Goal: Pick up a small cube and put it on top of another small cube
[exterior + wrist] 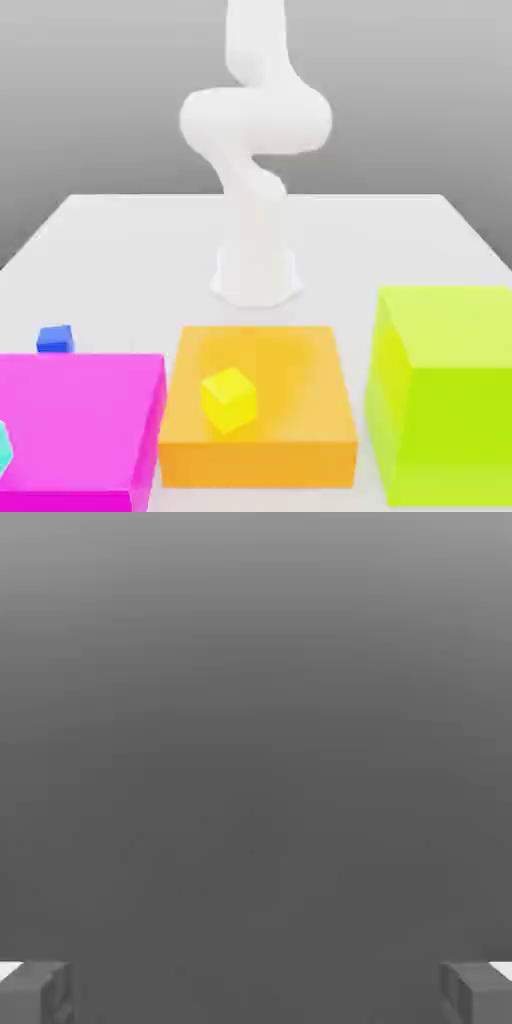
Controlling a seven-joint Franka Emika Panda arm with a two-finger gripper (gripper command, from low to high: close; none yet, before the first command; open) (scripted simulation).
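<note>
Two small cubes are seen: a yellow cube (229,399) on the orange block (300,440) at lower centre, a blue cube (55,339) at left on the white table (120,250). The gripper (256,992) is spread wide and empty, so nothing is grasped yet.

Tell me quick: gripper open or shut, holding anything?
Gripper: open, fingers spread wide apart, nothing between them, holding nothing.

We face the arm (255,170) across the worktop (120,230) from above; our hand view stares into grey.
</note>
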